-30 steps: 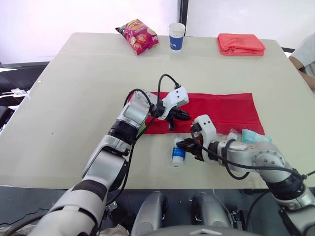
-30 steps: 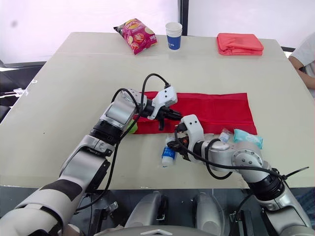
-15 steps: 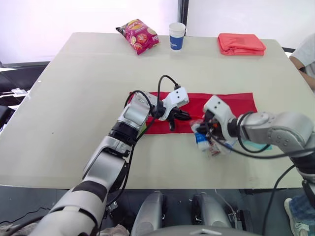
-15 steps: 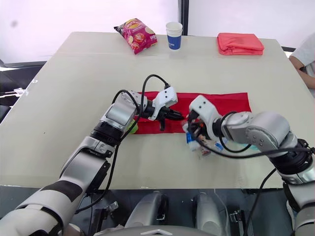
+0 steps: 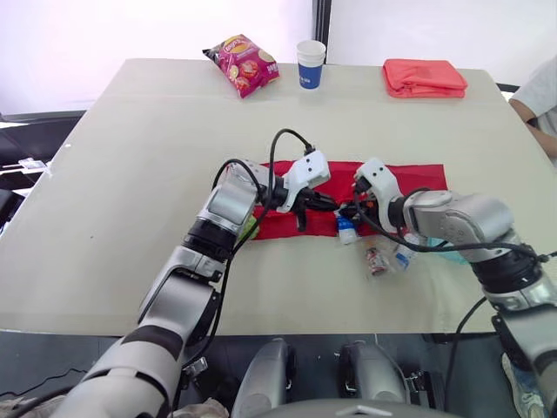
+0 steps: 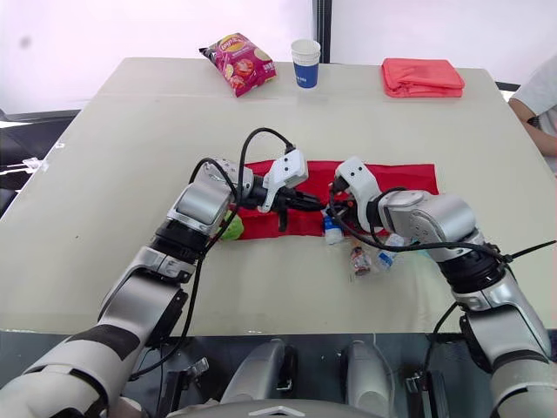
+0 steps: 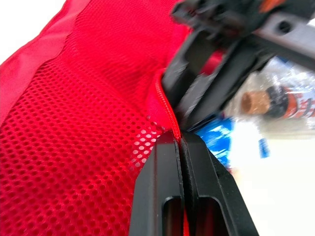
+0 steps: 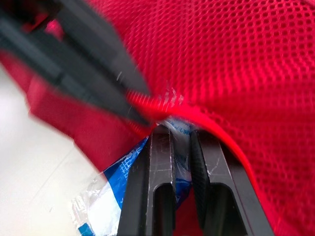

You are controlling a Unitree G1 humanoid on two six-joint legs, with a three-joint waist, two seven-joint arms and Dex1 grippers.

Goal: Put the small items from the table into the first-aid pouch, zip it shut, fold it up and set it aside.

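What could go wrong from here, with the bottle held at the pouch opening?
The left gripper pinches only the thin zip edge of the red pouch; it might slip free and the opening would close. The right gripper grips the wrapped blue-and-white bottle by its loose wrapper, so it could drop outside. The two grippers are very close and might collide.

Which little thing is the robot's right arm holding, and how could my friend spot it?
Find the long red pouch in the middle of the table. At its near edge, the right end effector pinches a little blue-and-white packet. Its closest neighbour, a tiny wrapped bottle, lies loose on the table and has a red label instead of blue.
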